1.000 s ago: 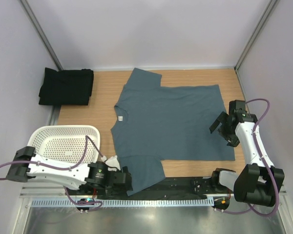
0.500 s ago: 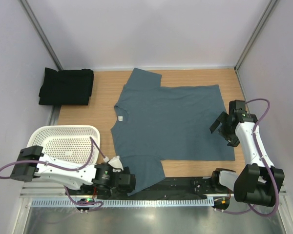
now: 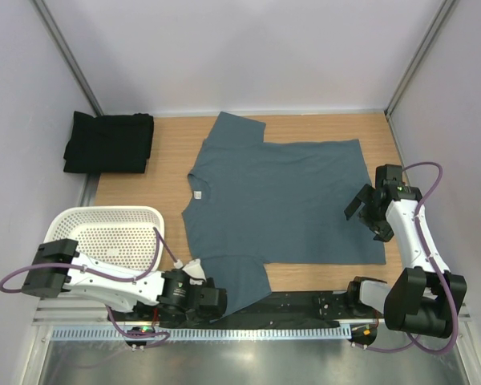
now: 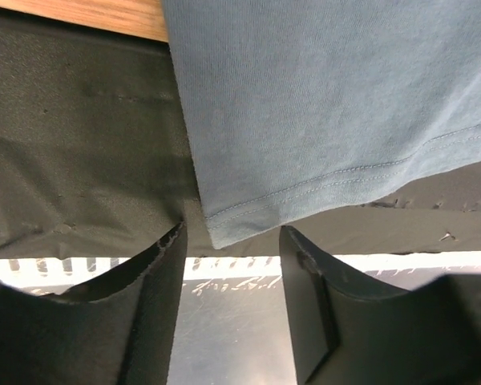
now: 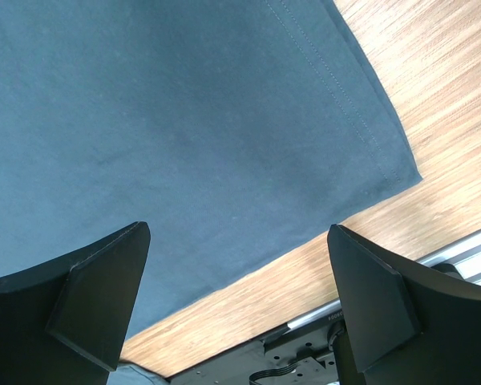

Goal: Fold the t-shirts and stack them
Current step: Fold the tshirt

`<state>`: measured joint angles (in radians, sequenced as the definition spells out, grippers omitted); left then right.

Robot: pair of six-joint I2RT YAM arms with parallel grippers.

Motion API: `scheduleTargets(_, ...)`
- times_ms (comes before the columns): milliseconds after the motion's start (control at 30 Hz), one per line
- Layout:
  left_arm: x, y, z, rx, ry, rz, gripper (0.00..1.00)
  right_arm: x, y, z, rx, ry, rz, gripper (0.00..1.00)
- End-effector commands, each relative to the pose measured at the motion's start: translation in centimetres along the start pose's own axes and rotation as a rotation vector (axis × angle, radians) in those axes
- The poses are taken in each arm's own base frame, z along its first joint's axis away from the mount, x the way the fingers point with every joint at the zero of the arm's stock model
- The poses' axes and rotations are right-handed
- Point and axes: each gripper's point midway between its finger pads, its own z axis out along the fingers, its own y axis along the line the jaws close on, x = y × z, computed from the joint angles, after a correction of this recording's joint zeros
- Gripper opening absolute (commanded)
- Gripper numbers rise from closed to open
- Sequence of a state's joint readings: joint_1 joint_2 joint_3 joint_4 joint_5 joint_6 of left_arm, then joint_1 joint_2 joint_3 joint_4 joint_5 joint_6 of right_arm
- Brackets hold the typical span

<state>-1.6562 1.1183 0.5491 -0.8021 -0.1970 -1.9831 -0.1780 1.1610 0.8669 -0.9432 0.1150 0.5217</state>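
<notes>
- Wooden table carries blue-grey t-shirt, flat for folding.
- Left gripper straddles sleeve corner, jaws apart, apparently not pinching.
- Right gripper hovers wide open above hem.

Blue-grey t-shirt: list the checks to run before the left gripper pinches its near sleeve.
1. Sleeve corner lined up between the jaws of the left gripper: ok.
2. Jaws closed on cloth: not ok, gaps on both sides.
3. Right gripper open over the blue-grey t-shirt: ok.
4. Shirt body lying flat: ok.
5. Black t-shirt folded, apart from it: ok.
6. Both sleeve layers within the pinch: cannot tell.
</notes>
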Motion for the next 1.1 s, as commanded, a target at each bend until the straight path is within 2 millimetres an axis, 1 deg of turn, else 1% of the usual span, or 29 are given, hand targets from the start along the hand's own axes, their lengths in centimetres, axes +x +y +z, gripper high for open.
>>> scheduleTargets(0, -0.1, -0.3, 1.0, -0.018, -0.012, -0.25, 0.51, -0.8, 0.0, -0.1, 0.007, -0.032, -0.003, 1.0)
scheduleTargets(100, -0.2, -0.1, 1.1, -0.016, -0.01, -0.261, 0.42, -0.8, 0.0, -0.1, 0.005, -0.031, -0.003, 1.0)
scheduleTargets(133, -0.2, -0.1, 1.1, -0.011, -0.011, -0.265, 0.37, -0.8, 0.0, -0.2, 0.002, -0.036, -0.003, 1.0)
scheduleTargets(200, -0.3, 0.0, 1.3, -0.006, -0.011, -0.272, 0.35, -0.8, -0.1, -0.2, 0.006, -0.034, 0.0, 1.0)
scheduleTargets(233, -0.3, 0.1, 1.3, -0.004, -0.01, -0.274, 0.3, -0.8, 0.0, -0.1, 0.004, -0.033, -0.001, 1.0)
scheduleTargets(333, -0.4, 0.2, 1.4, -0.003, -0.01, -0.279, 0.29, -0.8, -0.1, 0.0, 0.01, -0.03, -0.001, 0.99)
scheduleTargets(433, -0.5, 0.2, 1.3, 0.003, -0.012, -0.286, 0.23, -0.8, -0.2, -0.1, 0.018, -0.029, 0.002, 1.0)
scheduleTargets(467, -0.7, 0.2, 1.2, 0.006, -0.02, -0.284, 0.15, -0.8, -0.3, -0.1, 0.018, -0.031, 0.003, 1.0)
scheduleTargets(500, -1.0, 0.2, 0.8, 0.004, -0.032, -0.284, 0.09, -0.8, -0.3, -0.1, 0.023, -0.031, 0.003, 1.0)
scheduleTargets(533, -1.2, 0.1, 0.3, 0.011, -0.039, -0.285, 0.0, -0.7, -0.4, 0.0, 0.026, -0.029, 0.012, 1.0)
scheduleTargets(567, -1.8, -0.1, -0.1, 0.021, -0.068, -0.281, 0.0, -0.7, -0.4, 0.0, 0.031, -0.027, 0.013, 1.0)
scheduleTargets(600, -2.6, 0.7, -0.5, -0.004, -0.104, -0.271, 0.0, -0.7, -0.6, 0.1, 0.04, -0.029, 0.017, 1.0)
scheduleTargets(633, -2.9, -0.1, -1.4, 0.017, -0.115, -0.275, 0.0, -0.7, -0.7, 0.1, 0.048, -0.029, 0.026, 1.0)
scheduleTargets(667, -3.8, -0.5, -2.2, 0.05, -0.149, -0.276, 0.0, -0.7, -0.7, 0.1, 0.055, -0.03, 0.037, 1.0)
scheduleTargets(700, -4.5, 0.1, -2.7, 0.039, -0.18, -0.262, 0.0, -0.6, -0.8, 0.3, 0.065, -0.022, 0.043, 1.0)
scheduleTargets(767, -5.5, -0.4, -3.9, 0.083, -0.212, -0.268, 0.0, -0.6, -1.2, 0.5, 0.097, -0.021, 0.07, 1.0)
scheduleTargets(800, -5.9, -0.3, -4.1, 0.09, -0.226, -0.251, 0.0, -0.6, -1.3, 0.6, 0.111, -0.017, 0.078, 1.0)
scheduleTargets(867, -6.7, -1.1, -5.0, 0.147, -0.243, -0.237, 0.0, -0.7, -1.8, 0.6, 0.144, -0.025, 0.106, 1.0)
scheduleTargets(933, -7.4, -1.2, -5.4, 0.159, -0.266, -0.208, 0.0, -0.9, -2.2, 0.5, 0.168, -0.04, 0.128, 1.0)
scheduleTargets(967, -7.8, -1.5, -5.8, 0.179, -0.27, -0.208, 0.0, -0.9, -2.3, 0.5, 0.172, -0.045, 0.143, 1.0)
scheduleTargets(1067, -8.9, -2.0, -6.1, 0.193, -0.304, -0.173, 0.0, -0.7, -2.4, 0.6, 0.18, -0.041, 0.158, 0.99)
